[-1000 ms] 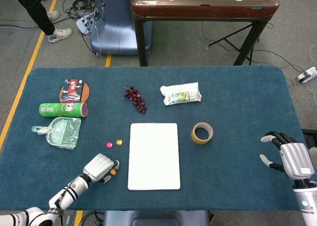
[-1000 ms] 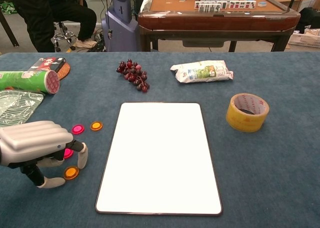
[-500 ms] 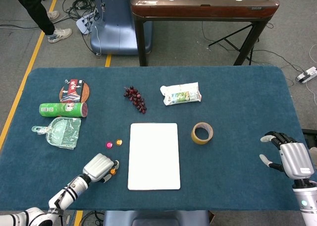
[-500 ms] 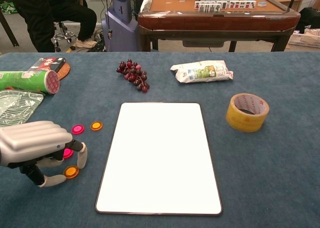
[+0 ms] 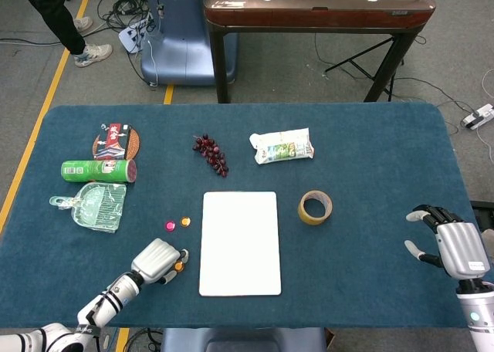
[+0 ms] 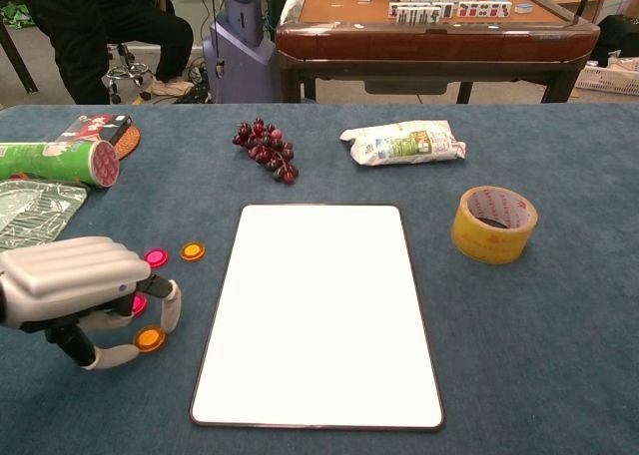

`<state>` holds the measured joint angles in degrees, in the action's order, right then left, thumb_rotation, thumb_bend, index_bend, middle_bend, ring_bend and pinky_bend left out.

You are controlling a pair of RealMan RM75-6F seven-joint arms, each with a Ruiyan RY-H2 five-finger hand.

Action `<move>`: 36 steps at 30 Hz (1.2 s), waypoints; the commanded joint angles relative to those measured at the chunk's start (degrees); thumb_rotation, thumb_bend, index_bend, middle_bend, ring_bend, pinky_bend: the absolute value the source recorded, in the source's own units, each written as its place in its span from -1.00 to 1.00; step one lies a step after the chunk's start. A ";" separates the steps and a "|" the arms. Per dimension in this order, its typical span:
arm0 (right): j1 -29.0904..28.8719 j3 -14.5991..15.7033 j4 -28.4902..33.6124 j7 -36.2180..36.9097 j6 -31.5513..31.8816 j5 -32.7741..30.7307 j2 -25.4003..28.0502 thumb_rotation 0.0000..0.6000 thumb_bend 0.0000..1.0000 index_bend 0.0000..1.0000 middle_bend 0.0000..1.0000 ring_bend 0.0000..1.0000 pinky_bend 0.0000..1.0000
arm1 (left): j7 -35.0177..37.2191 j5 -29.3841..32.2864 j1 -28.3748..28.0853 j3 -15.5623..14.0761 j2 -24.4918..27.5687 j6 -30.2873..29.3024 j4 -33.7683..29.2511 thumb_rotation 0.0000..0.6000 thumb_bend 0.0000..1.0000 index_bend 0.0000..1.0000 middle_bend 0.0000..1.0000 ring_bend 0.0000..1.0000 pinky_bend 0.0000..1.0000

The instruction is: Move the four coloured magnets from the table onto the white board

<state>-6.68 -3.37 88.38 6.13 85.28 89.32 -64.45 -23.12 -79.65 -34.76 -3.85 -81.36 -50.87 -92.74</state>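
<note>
Left hand (image 6: 75, 285) covers most of one pink magnet (image 6: 138, 303); contact with the orange magnet (image 6: 150, 338) is indeterminate. Right hand (image 5: 454, 248) shows only in head view. Dustpan (image 6: 30, 212) is cut by the chest view's left edge.

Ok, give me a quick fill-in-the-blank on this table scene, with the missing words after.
1. The board has ____ magnets on it.
2. The tape roll lies to the ____ of the board.
3. The left hand pinches an ____ magnet.
4. The grapes are dark ____.

Missing words: no; right; orange; red
</note>
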 commanded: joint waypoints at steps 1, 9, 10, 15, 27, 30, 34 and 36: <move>0.08 -0.01 0.04 0.17 0.20 0.07 0.09 1.00 -0.68 -0.22 -0.33 -0.37 -0.11 | -0.39 0.50 -0.21 0.48 0.14 -0.14 -0.58 1.00 -0.19 0.06 1.00 1.00 1.00; 0.14 0.03 0.21 0.47 0.50 0.40 0.22 1.00 -0.67 -0.22 -0.33 -0.37 -0.11 | -3.33 3.00 -2.36 4.00 -0.25 -0.25 -2.84 1.00 -0.20 0.05 1.00 1.00 1.00; 0.18 0.04 0.24 0.51 0.63 0.51 0.28 1.00 -0.67 -0.22 -0.33 -0.37 -0.11 | -4.02 3.65 -2.89 4.68 -0.45 -0.09 -3.23 1.00 -0.19 0.05 1.00 1.00 1.00; 0.48 -0.06 0.29 1.41 1.41 0.68 0.61 1.00 -0.67 -0.22 -0.33 -0.37 -0.11 | -7.37 6.53 -5.16 6.69 -2.05 0.83 -4.22 1.00 -0.19 0.05 1.00 1.00 1.00; 1.11 -0.49 -0.01 3.61 2.61 0.35 1.44 1.00 -0.67 -0.22 -0.33 -0.37 -0.11 | -10.14 8.32 -9.13 6.69 -4.67 3.48 -4.17 1.00 -0.20 -0.22 1.00 1.00 1.00; 1.13 -0.50 -0.03 3.83 2.62 0.38 1.52 1.00 -0.67 -0.22 -0.33 -0.37 -0.11 | -10.07 8.18 -9.32 5.90 -4.48 3.55 -4.27 1.00 -0.25 -0.52 1.00 1.00 1.00; 1.13 -0.46 0.01 3.71 2.53 0.41 1.50 1.00 -0.67 -0.22 -0.33 -0.37 -0.11 | -10.30 8.08 -8.99 4.80 -3.58 2.84 -4.81 1.00 -0.45 -0.63 1.00 1.00 1.00; 1.11 -0.43 0.04 3.53 2.47 0.45 1.45 1.00 -0.67 -0.22 -0.33 -0.37 -0.11 | -10.28 8.15 -8.60 4.40 -3.11 2.14 -5.12 1.00 -0.46 -0.60 1.00 1.00 1.00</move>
<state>-5.57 -3.81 88.41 9.65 87.76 89.77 -63.00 -33.39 -71.52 -43.54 0.74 -84.67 -48.50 -97.69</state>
